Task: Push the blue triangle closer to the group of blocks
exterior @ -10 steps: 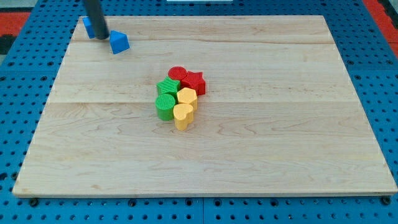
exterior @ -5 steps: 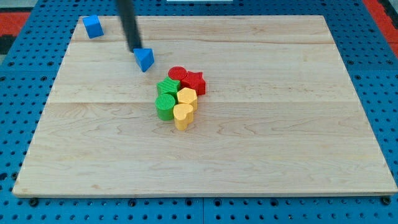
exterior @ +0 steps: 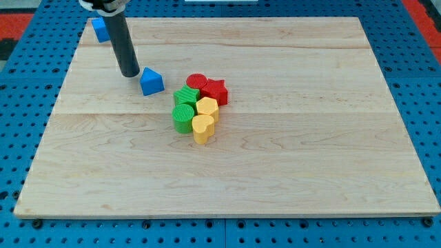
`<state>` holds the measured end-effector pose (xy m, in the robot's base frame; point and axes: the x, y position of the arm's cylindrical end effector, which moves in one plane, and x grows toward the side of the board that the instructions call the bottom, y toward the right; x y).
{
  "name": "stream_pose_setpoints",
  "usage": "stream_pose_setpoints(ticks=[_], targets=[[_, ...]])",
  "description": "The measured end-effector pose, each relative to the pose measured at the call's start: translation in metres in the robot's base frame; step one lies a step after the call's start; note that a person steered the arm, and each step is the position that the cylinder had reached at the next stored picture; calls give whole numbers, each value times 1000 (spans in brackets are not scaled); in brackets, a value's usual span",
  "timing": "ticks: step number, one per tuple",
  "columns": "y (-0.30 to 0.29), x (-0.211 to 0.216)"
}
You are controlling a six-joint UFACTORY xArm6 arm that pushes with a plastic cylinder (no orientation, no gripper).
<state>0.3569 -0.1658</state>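
The blue triangle (exterior: pixel 151 82) lies on the wooden board (exterior: pixel 289 158), just up and to the left of the group. The group holds a red cylinder (exterior: pixel 197 81), a red star (exterior: pixel 214 90), two green blocks (exterior: pixel 183 107), a yellow block (exterior: pixel 207 108) and a yellow heart (exterior: pixel 202 128), all touching. My tip (exterior: pixel 129 73) rests on the board just left of the blue triangle, a small gap apart from it.
A blue cube (exterior: pixel 101 29) sits near the board's top left corner, partly behind the rod. Blue pegboard (exterior: pixel 21 103) surrounds the board on all sides.
The blue triangle has been pushed from the top left down and right toward the group. In the last half second it slid slightly left and down, and my tip moved left and down.
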Motion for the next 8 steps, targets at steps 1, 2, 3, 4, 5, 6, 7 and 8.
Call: stream_pose_setpoints(ticks=[1,2,3,4,5,6,7,8], targets=[[14,30],[26,46],[-7,44],[-34,-3],[-18,-26],[-1,-11],[0,3],[10,17]])
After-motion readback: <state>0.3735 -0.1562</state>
